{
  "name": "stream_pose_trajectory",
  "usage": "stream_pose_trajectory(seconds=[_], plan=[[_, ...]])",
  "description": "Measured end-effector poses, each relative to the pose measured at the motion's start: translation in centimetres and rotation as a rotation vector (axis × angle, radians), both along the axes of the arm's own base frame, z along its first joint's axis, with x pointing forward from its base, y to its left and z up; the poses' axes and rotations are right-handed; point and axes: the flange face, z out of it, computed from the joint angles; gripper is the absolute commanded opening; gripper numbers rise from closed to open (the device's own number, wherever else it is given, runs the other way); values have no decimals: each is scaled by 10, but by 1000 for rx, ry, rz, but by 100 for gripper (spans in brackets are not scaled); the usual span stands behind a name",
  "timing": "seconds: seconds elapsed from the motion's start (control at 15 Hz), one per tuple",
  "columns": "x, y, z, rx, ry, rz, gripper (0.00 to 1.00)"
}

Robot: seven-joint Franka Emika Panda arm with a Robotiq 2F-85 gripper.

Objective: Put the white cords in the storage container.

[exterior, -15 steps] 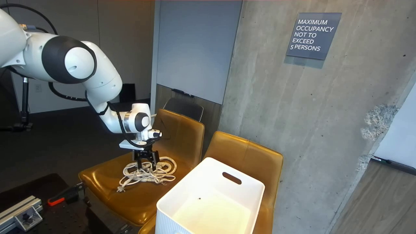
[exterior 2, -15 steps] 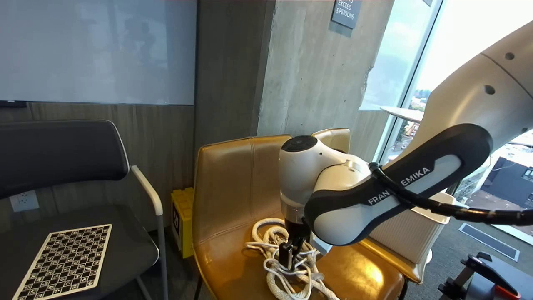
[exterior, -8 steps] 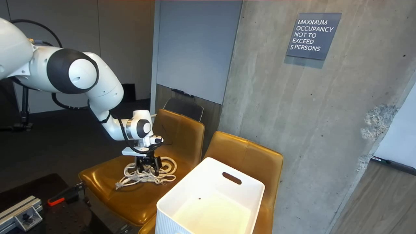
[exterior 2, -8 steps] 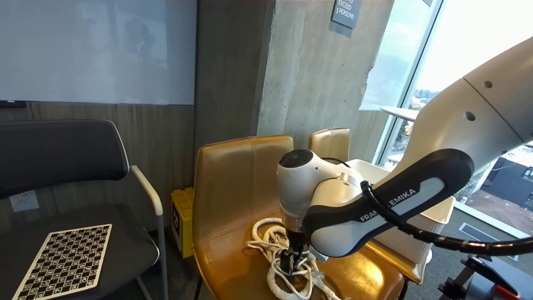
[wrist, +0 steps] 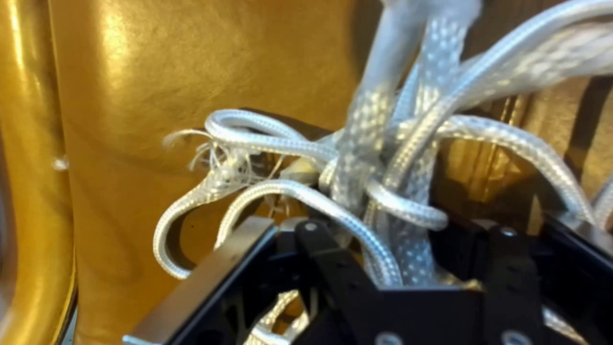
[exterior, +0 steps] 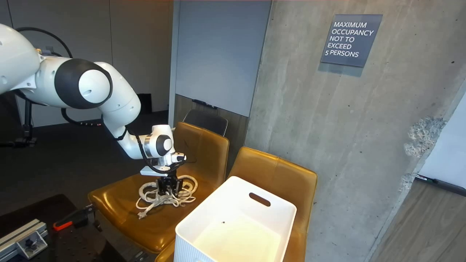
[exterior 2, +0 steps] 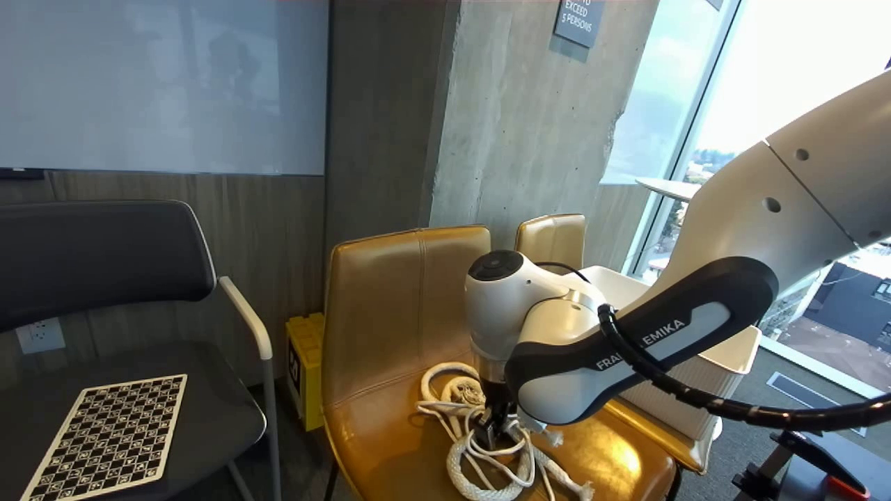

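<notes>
I'm viewing white cords: braided, thick and thin, tangling in loops. One end fraying into loose threads. My gripper is clenching bunched cords.

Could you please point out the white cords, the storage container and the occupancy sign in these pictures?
White cords [wrist: 364, 136]: in the wrist view, on a thick braided strand.
Storage container [exterior: 238, 234]: in an exterior view, on its bare inner floor.
Occupancy sign [exterior: 351, 40]: in an exterior view, on its lettered face.
</notes>
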Motion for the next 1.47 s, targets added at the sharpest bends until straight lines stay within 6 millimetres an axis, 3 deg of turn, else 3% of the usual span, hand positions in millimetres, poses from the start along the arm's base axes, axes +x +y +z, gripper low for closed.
stream_pose_trajectory(seconds=[0.13, 0.47, 0.67, 0.8, 1.13, 1.47], plan=[[0, 0, 0, -1, -1, 0, 0], [-5, 9, 13, -2, -9, -9, 4], [-14, 29, 45, 3, -29, -13, 4], [-20, 44, 79, 9, -58, -13, 4], [-32, 71, 187, 39, -173, -20, 4], [-40, 61, 308, 73, -291, -100, 4]])
